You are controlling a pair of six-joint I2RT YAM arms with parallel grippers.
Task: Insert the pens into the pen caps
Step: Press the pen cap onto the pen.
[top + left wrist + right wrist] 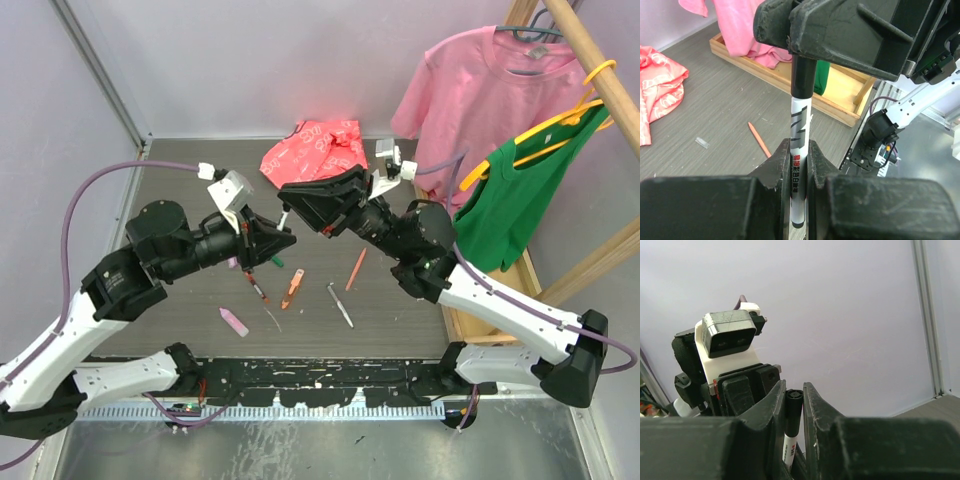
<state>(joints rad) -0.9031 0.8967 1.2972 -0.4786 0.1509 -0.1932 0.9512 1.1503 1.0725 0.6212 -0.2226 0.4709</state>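
Observation:
My left gripper (799, 147) is shut on a white marker (799, 120) with black and red print, holding it by the barrel above the table. A black cap (803, 77) sits on the marker's far end, and my right gripper (794, 390) is shut on that cap (794, 407). In the top view the two grippers meet tip to tip, left (280, 240) and right (288, 197), with the marker (284, 214) between them. A salmon-orange pen (355, 268), a short orange pen (293, 288), a dark red pen (258, 288), a pink highlighter (233, 321) and a second white marker (340, 304) lie on the table.
A red patterned cloth (315, 150) lies at the back. A pink shirt (480, 80) and a green shirt (515, 195) hang at the right over a wooden tray (790, 75). A small green cap (277, 263) lies under the left gripper.

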